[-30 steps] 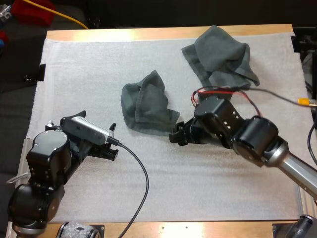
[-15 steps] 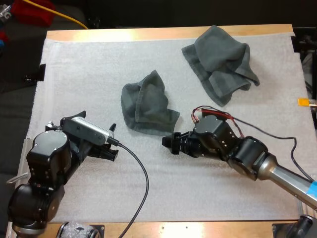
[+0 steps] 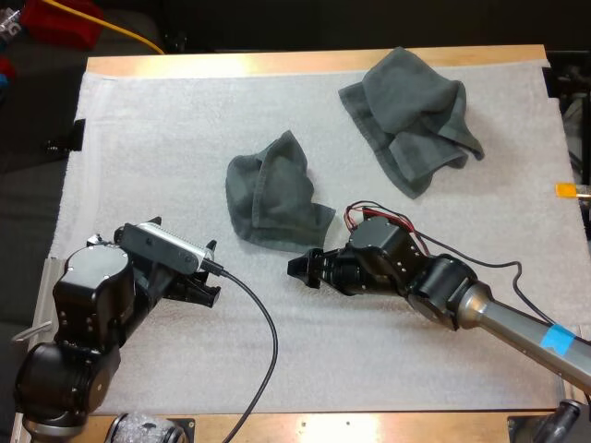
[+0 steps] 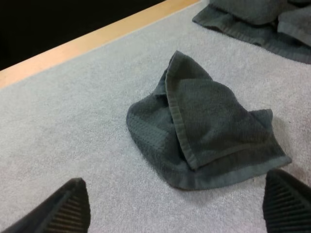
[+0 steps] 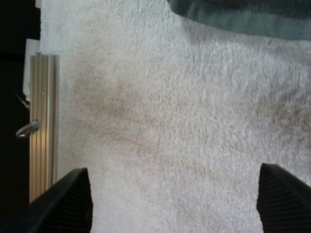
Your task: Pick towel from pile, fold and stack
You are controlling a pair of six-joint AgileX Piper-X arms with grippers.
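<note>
A crumpled dark grey-green towel (image 3: 272,194) lies in the middle of the white mat (image 3: 148,138). A second crumpled towel (image 3: 411,115) lies at the far right. My left gripper (image 3: 185,235) is held high at the near left, aimed at the middle towel (image 4: 204,121); its fingers (image 4: 63,208) stand wide apart, open, a short way from the cloth. My right gripper (image 3: 303,266) hovers over the mat just in front of that towel's near edge (image 5: 243,14). It is open (image 5: 172,199), with bare mat between its fingers (image 5: 284,194).
The wooden table edge (image 3: 305,61) runs along the far side, close behind the second towel (image 4: 257,19). A metal rail (image 5: 43,121) borders the mat at its left edge. Bare mat stretches across the near half between the arms.
My right arm has swung left and stretched out low, bringing its gripper from right of the middle towel to just in front of its near edge. My left arm dropped slightly.
</note>
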